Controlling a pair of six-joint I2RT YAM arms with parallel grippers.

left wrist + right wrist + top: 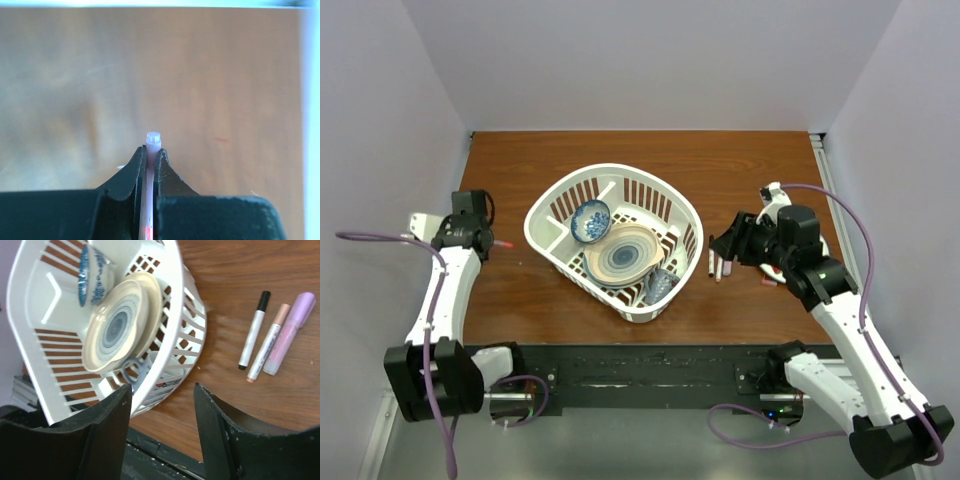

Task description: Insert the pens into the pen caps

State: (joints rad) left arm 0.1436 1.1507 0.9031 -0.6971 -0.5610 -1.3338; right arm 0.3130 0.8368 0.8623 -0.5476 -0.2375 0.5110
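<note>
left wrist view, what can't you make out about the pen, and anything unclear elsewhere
- pen: left wrist view, barrel hidden between the left gripper fingers, lower end cut off by the frame edge.
- loose pens: top view, too small to tell caps.
- red item: top view, partly under the right arm.

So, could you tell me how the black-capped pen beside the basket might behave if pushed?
The black-capped pen looks slim and round, lying flat on the table, so a sideways push would probably roll it. It seems rigid and likely light, so it may skid.
</note>
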